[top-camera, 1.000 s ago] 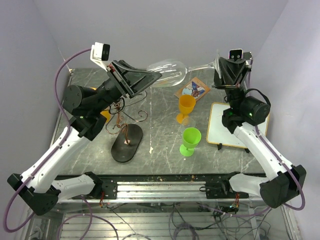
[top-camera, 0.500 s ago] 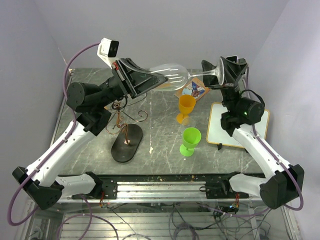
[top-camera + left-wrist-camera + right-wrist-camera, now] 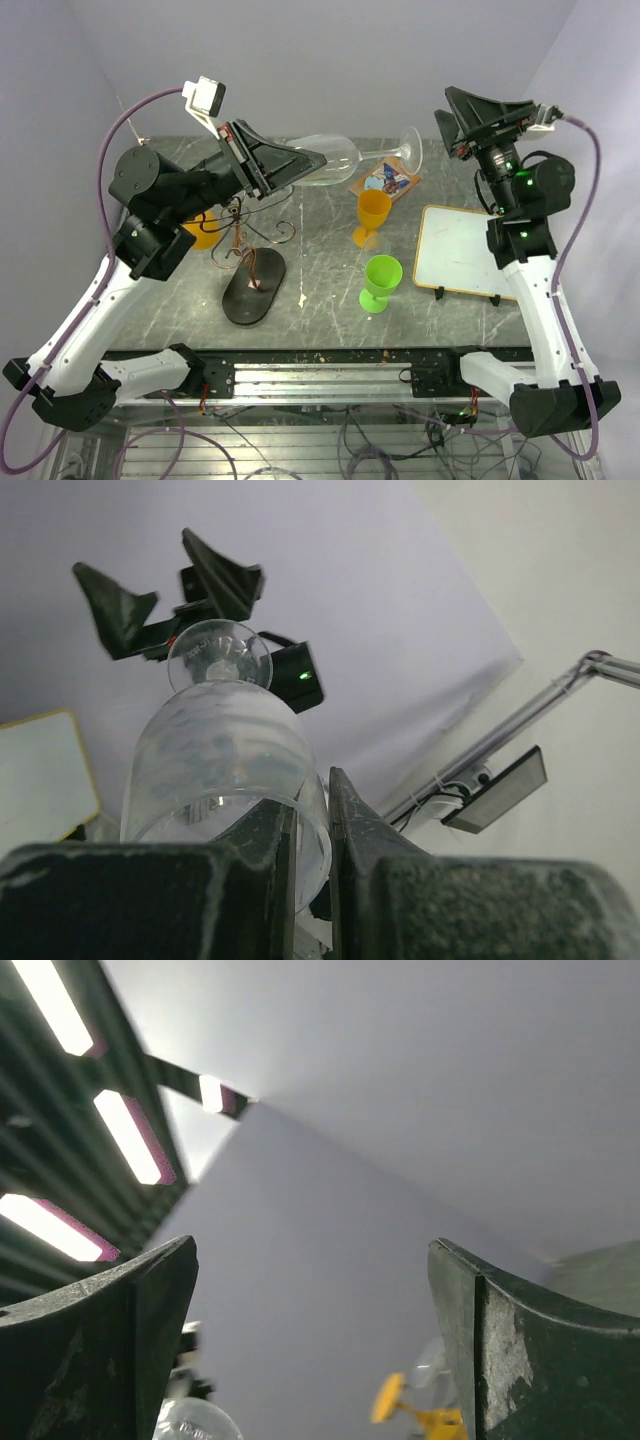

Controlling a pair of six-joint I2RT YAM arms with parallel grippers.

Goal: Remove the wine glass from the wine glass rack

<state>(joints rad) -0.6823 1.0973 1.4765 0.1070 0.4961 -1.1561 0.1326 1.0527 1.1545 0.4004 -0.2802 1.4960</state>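
Left gripper point(image 3: 310, 818) first: its jaws are pressed in on the rim of the wine glass point(image 3: 328, 160), one inside the bowl and one outside, pinching the glass wall. So that clear glass is off the rack and up in the air. It lies roughly on its side, with the bowl at the left jaws and the stem and round foot pointing toward the right arm. The right gripper point(image 3: 312, 1245) has its jaws spread wide, and from its own wrist cam mostly wall and ceiling lights show between them, with a clear glass and something orange at the bottom. From above it sits just beside the foot of the glass, apart from it. Down on the surface point(image 3: 320, 250) I count one wine glass rack point(image 3: 252, 285), a copper wire thing with curly arms on a dark oval base. It stands upright under the left arm, below and to the left of the held glass. There are two plastic goblets near the middle, one orange point(image 3: 372, 213) and one green point(image 3: 381, 279), both upright, with the green one closer to the arm bases. Something else orange point(image 3: 205, 230) pokes out behind the left arm, can't tell what it is. There's also one printed card point(image 3: 386, 180) lying flat behind the orange goblet, and one white board point(image 3: 460, 250) with a wood edge, flat by the right arm.
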